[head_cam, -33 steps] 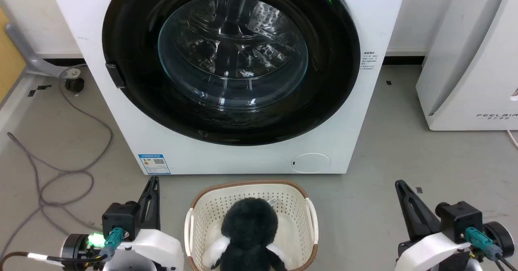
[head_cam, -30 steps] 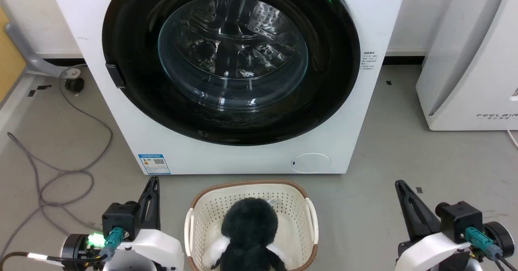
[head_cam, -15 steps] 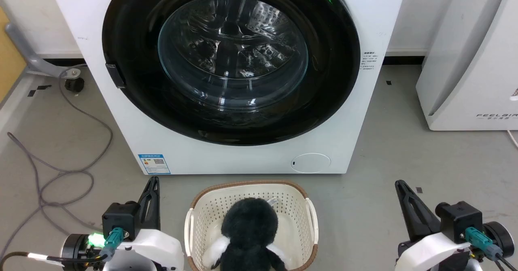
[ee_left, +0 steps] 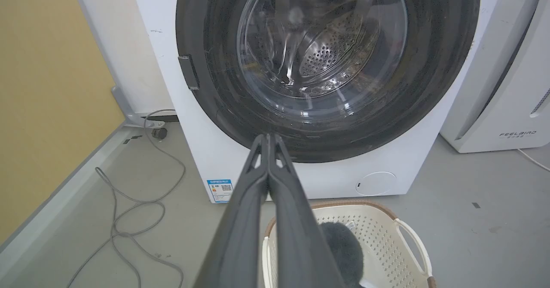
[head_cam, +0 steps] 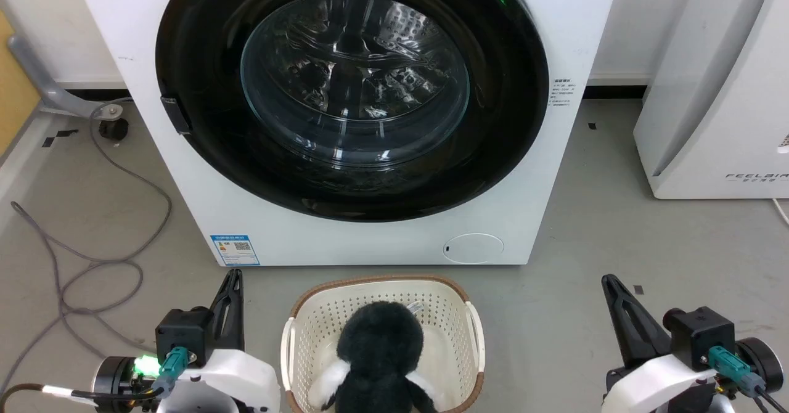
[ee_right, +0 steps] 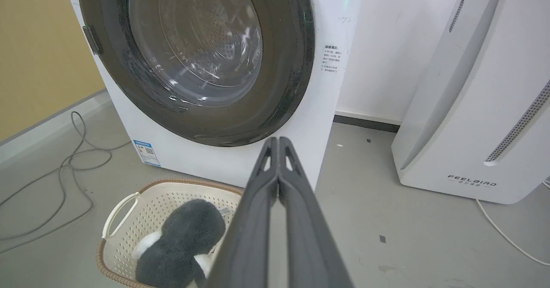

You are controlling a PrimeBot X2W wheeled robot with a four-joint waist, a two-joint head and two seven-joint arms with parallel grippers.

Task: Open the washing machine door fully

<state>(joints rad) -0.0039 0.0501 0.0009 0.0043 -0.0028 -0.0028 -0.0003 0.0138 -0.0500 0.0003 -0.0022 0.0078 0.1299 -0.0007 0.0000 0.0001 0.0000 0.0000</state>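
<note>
The white washing machine (head_cam: 370,240) stands straight ahead with its round glossy-black door (head_cam: 197,148) closed flat against the front; the steel drum shows through the clear glass bowl. A small dark handle tab (head_cam: 175,115) sits on the door's left edge. My left gripper (head_cam: 234,277) rests low at the lower left, fingers pressed together and empty. My right gripper (head_cam: 610,282) rests at the lower right, also shut and empty. Both are well short of the door (ee_left: 215,86) (ee_right: 296,64). The left wrist view shows my left gripper (ee_left: 268,136), the right wrist view my right gripper (ee_right: 278,140).
A cream laundry basket (head_cam: 296,339) with a brown rim holds a black-and-white plush toy (head_cam: 379,345) on the floor between my arms. A white "FEELBIRD" appliance (head_cam: 721,92) stands to the right. Grey cables (head_cam: 92,259) loop on the floor at the left, near a yellow wall (ee_left: 43,86).
</note>
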